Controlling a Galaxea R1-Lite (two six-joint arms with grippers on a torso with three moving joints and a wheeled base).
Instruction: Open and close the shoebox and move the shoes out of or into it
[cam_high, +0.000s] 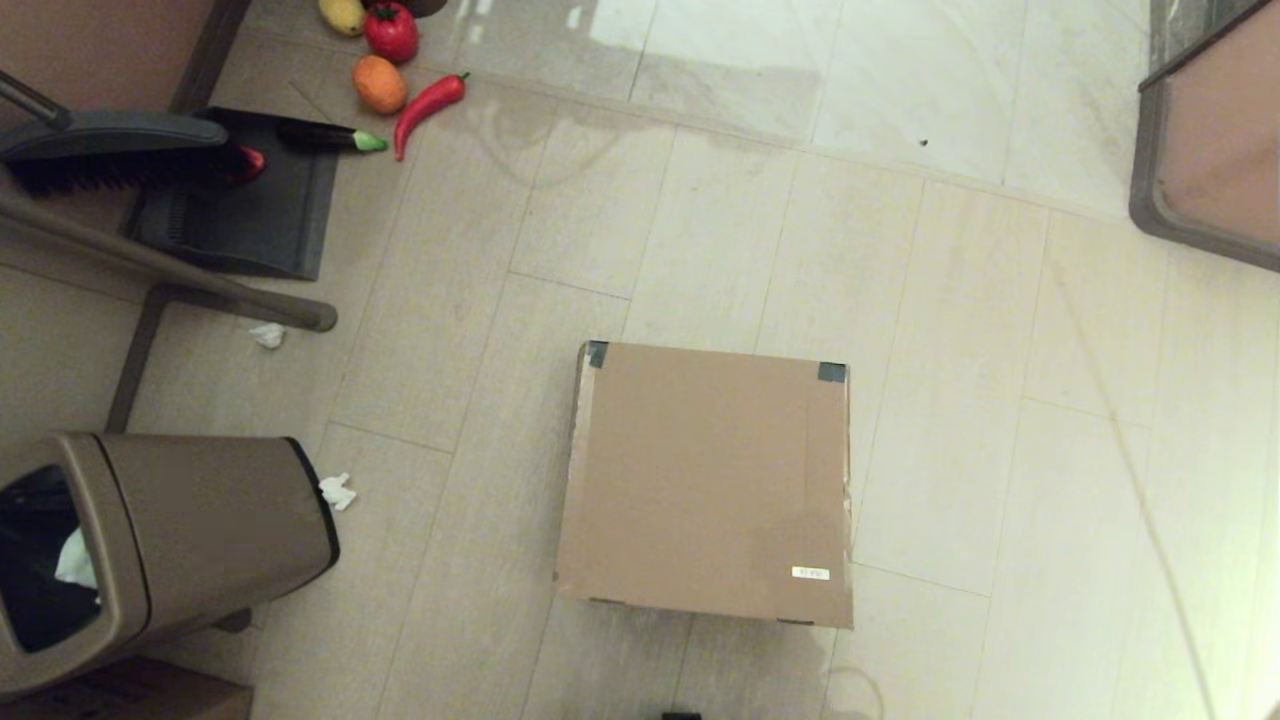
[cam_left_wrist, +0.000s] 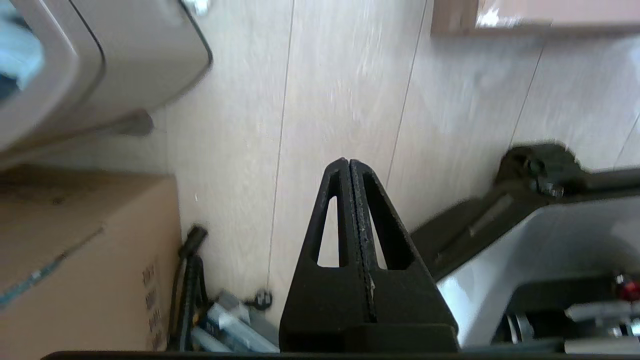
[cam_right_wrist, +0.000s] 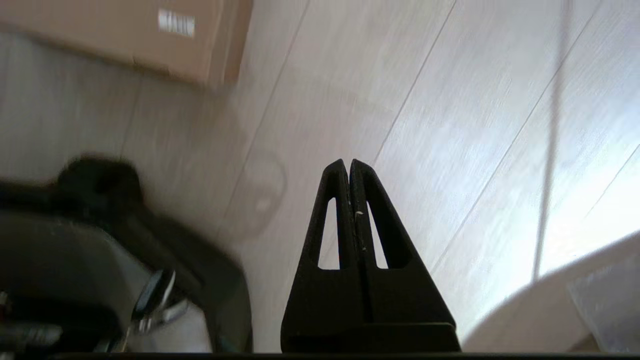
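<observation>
The shoebox (cam_high: 708, 480) lies on the floor in the middle of the head view, its flap lid down, with dark tape patches at the two far corners and a small white label near the front right. The shoes are out of view. Neither arm shows in the head view. My left gripper (cam_left_wrist: 348, 161) is shut and empty above bare floor, with an edge of the shoebox (cam_left_wrist: 530, 15) far ahead of it. My right gripper (cam_right_wrist: 348, 162) is also shut and empty over the floor, and the labelled corner of the shoebox (cam_right_wrist: 150, 35) lies ahead of it.
A brown trash bin (cam_high: 150, 540) stands at the left, paper scraps (cam_high: 337, 490) beside it. A dustpan (cam_high: 240, 200) and brush (cam_high: 120, 150) lie far left, toy vegetables (cam_high: 400, 70) behind them. Another cardboard box (cam_left_wrist: 85, 260) sits near my base.
</observation>
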